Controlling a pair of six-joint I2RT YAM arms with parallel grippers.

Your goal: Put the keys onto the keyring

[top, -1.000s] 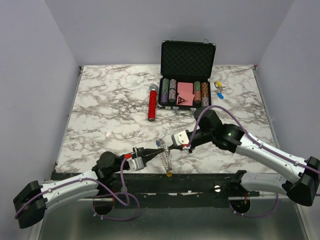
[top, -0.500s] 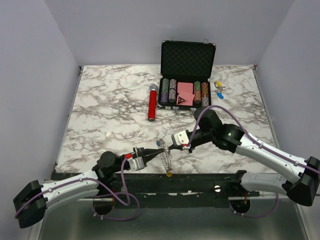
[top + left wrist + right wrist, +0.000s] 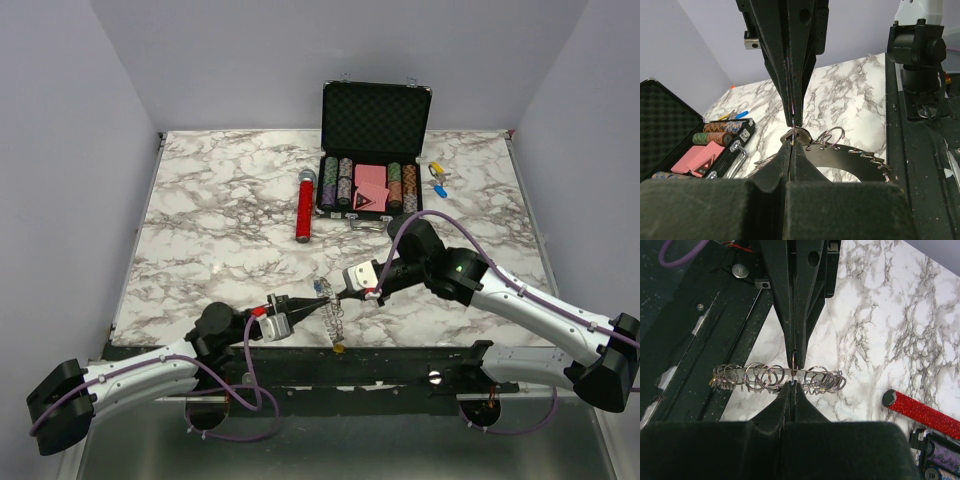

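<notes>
Looking down, you have the left gripper [image 3: 312, 303] and right gripper [image 3: 332, 294] pinched shut tip to tip on the keyring [image 3: 335, 320], left from 9 o'clock, right from 3. Its long axis runs 12 to 6 by the worktop's [image 3: 200, 220] near edge.

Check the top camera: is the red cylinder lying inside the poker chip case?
No, the red cylinder lies on the marble table, just left of the open case and outside it.
</notes>
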